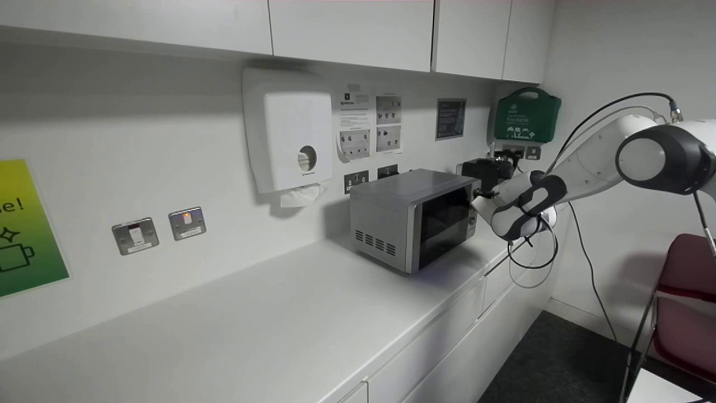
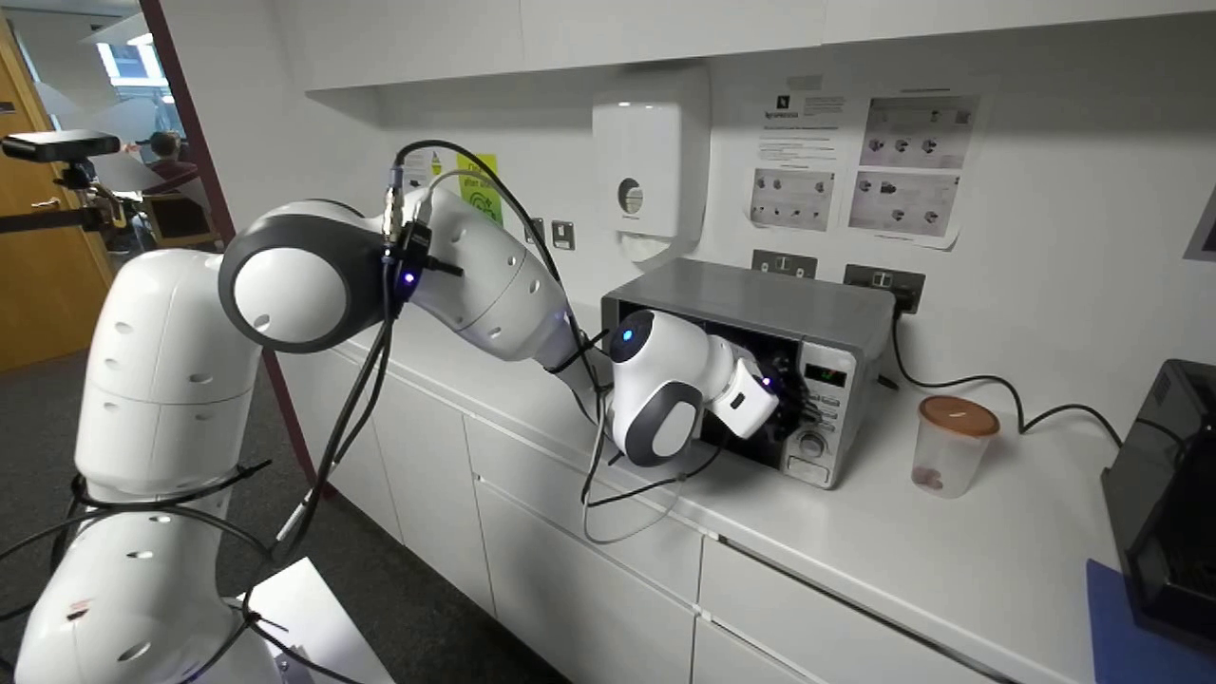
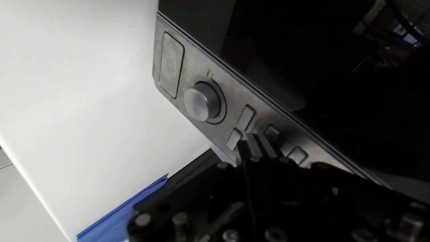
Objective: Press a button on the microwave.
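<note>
- Okay, closest to the lens in the wrist view: the black metal gripper point(image 3: 260, 144) at the bottom of the frame, closed, its two grey-striped fingertips point(image 3: 254, 145) side by side.
- Right past the tips, about mid-frame, you've got small silver rectangular buttons point(image 3: 246, 117). Honestly hard to say from these angles whether the tips touch one or just sit in front.
- Up and left of those, a chunky round silver knob point(image 3: 201, 101) on the narrow brushed-silver control panel point(image 3: 235, 94). Dark glass door point(image 3: 319, 77) hogs the upper right.
- Foreground of an exterior view: white-and-dark-grey robot arm point(image 2: 294, 294) along the left side, stretched across to the middle; black boxy machine point(image 2: 1168, 513) at the right edge.
- That panel belongs to the boxy grey-silver microwave point(image 1: 413, 221), sitting on the white counter point(image 1: 251, 324), a bit right of centre in both exterior views. Its dark display point(image 2: 825, 375) is lit green, digits too small to read.
- Just right of it in an exterior view, a clear plastic tub point(image 2: 948, 456) with an orange-brown lid point(image 2: 958, 416).
- Up on the walls in an exterior view: white plastic paper-towel dispenser point(image 1: 296, 134), upper left of centre, and a dark green first-aid case point(image 1: 526, 117), upper right.
- Way back, upper left of an exterior view, a blurry dark-haired person point(image 2: 169, 161).
</note>
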### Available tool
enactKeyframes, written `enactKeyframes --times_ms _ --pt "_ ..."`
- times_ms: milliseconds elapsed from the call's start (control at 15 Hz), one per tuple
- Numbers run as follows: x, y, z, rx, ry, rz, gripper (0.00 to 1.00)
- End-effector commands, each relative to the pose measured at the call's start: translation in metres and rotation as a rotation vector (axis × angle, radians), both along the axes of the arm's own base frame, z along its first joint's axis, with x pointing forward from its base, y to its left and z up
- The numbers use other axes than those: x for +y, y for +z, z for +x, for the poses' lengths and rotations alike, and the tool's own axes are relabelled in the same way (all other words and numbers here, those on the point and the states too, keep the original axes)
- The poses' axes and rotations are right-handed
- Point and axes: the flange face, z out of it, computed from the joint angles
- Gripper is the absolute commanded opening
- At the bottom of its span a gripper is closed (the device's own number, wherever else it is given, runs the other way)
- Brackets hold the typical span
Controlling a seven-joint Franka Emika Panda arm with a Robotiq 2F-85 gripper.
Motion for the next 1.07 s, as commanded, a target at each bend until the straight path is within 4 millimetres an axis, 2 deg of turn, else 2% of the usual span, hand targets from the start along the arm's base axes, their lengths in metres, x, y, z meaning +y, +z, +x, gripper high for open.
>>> enactKeyframes --times_ms 0,267,333,533,667,1000 --pt "0.019 0.028 0.005 -0.038 0.047 -0.021 0.00" --pt "0.014 0.021 -0.005 -0.025 0.028 -0.007 0.00" --pt "0.011 0.010 -0.020 0.012 -0.002 -0.003 0.00" --pt "0.009 0.010 -0.053 0.042 -0.040 0.011 0.00" --pt "0.014 0.008 -0.082 0.074 -0.048 0.012 0.00" --pt "0.023 0.028 -0.140 0.177 -0.025 0.045 0.00"
